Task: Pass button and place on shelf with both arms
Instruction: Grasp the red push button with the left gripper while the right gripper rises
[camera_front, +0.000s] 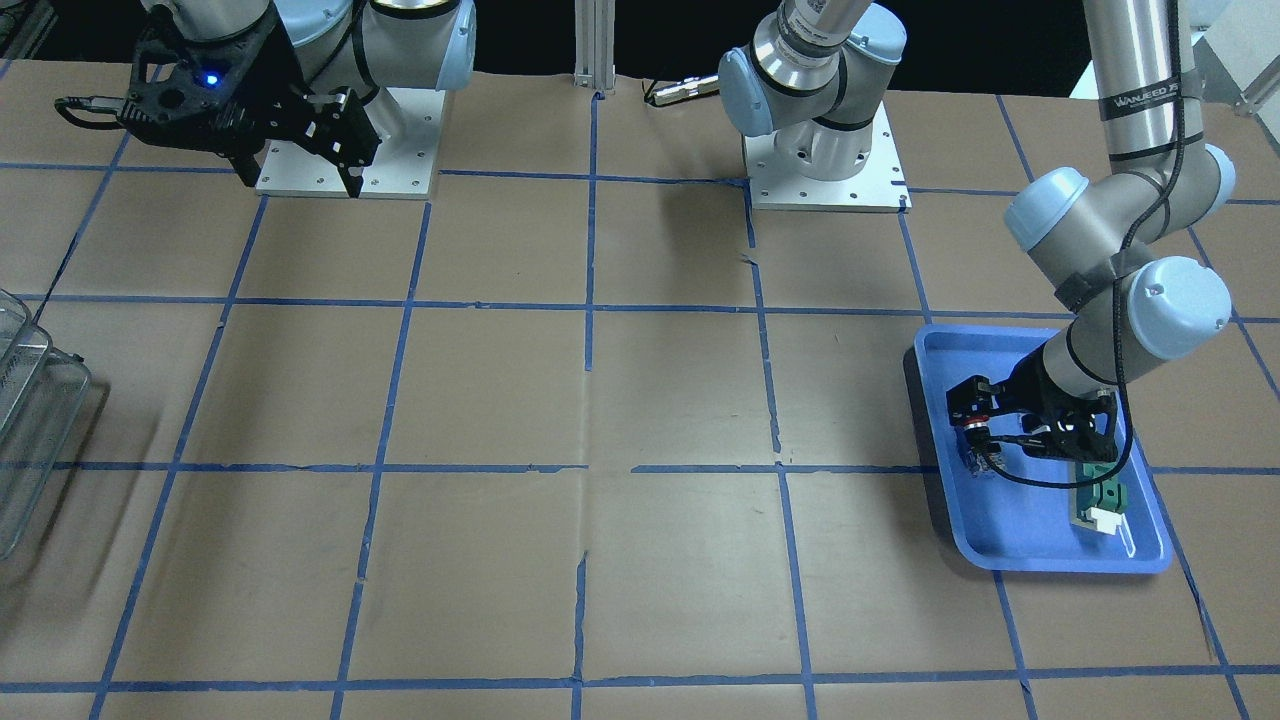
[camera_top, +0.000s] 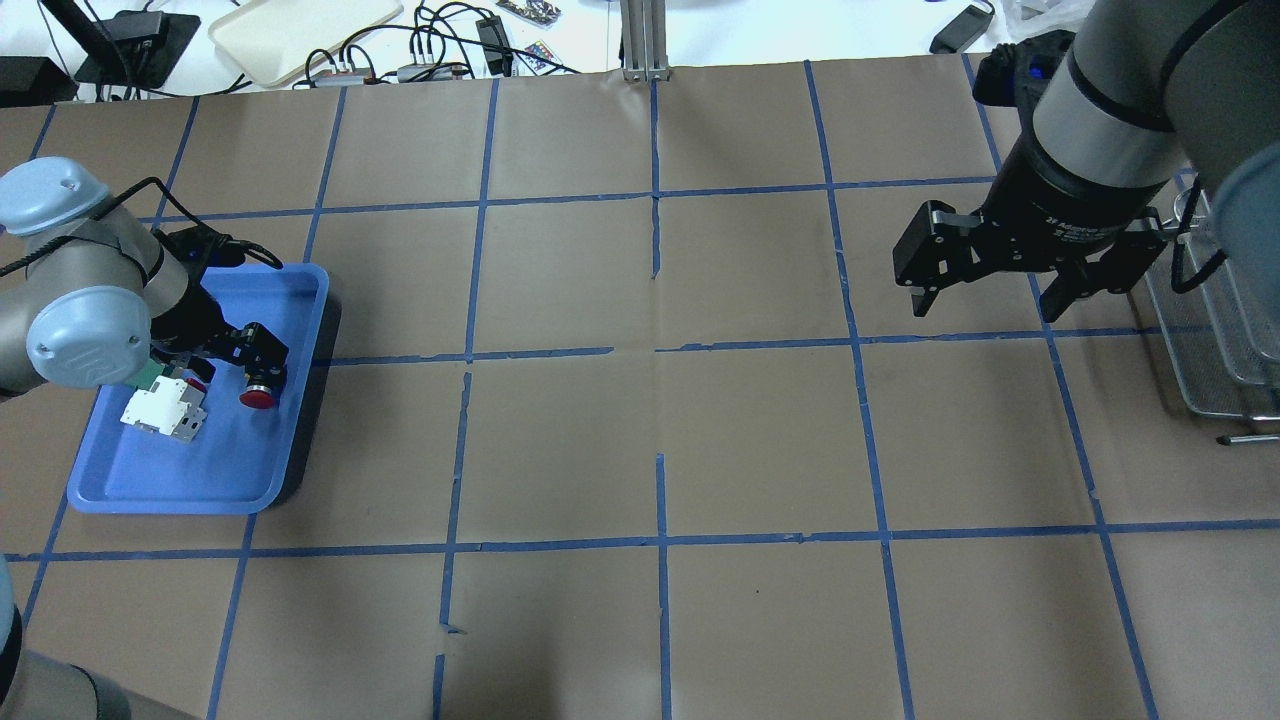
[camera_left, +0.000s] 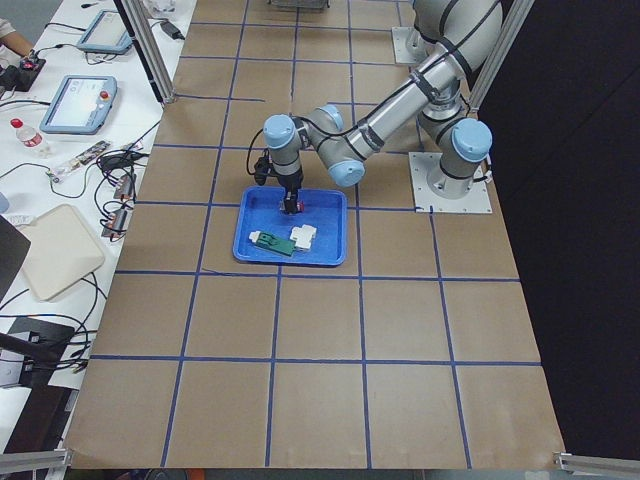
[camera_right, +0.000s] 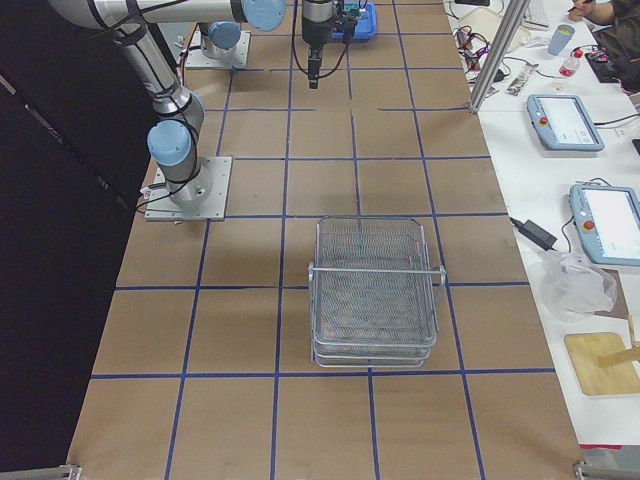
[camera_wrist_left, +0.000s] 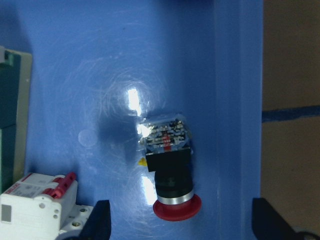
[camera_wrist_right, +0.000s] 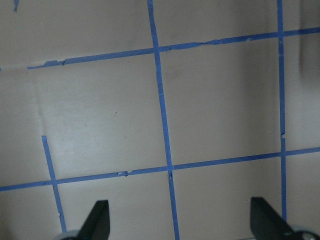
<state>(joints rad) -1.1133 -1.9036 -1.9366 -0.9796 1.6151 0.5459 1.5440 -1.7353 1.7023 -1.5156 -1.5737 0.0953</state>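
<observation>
Left gripper (camera_wrist_left: 181, 225) open over a button (camera_wrist_left: 167, 160) in a blue tray (camera_wrist_left: 75, 75).
The button lies on its side on the tray floor, near one wall. Its red cap sits between my spread left fingers (camera_wrist_left: 100, 222), and neither touches it. The tray also holds a white block (camera_wrist_left: 35, 205) and a green part (camera_front: 1098, 500), next to each other and apart from the button. My right gripper (camera_top: 988, 300) hangs wide open above the table, gripping nothing, near the wire shelf (camera_right: 375, 290).

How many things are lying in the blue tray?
3. In the left wrist view: the red button by the blue tray's right wall, the white block at bottom left, the green-and-white part at the left edge. The left arm could hide more.
</observation>
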